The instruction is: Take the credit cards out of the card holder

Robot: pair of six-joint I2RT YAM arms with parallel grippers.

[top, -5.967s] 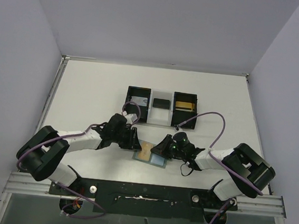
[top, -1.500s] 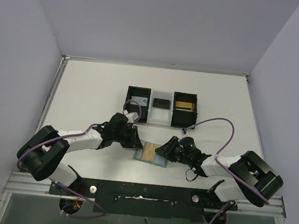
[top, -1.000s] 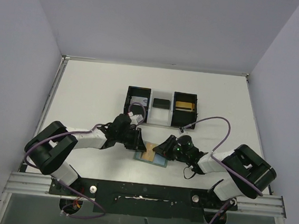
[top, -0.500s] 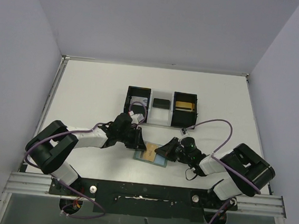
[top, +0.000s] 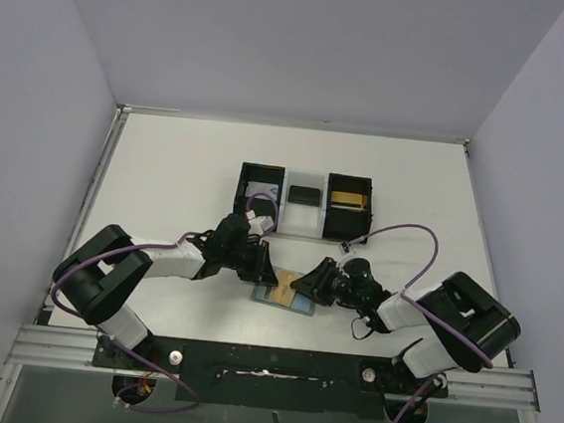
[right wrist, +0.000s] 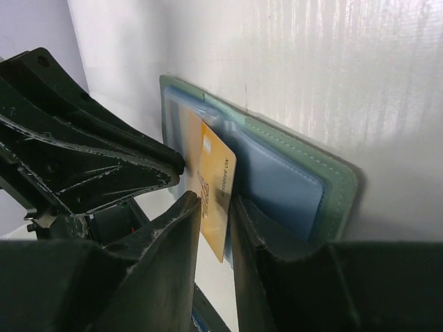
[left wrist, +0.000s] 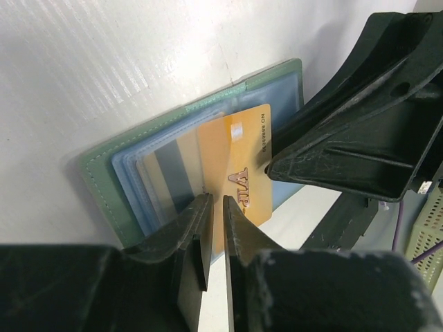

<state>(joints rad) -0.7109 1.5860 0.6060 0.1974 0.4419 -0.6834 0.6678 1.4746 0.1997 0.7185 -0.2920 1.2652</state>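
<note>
Card holder grey-green outside, pale blue pockets; card gold, dark lettering; table white.

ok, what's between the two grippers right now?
The open card holder, flat on the table, with a gold card partly out of its pocket. Clearest in both wrist views.

card holder: we see it lying open, near the tray, on its arm-base side
gold card: on the holder
left gripper, right gripper: we note both over it
</note>
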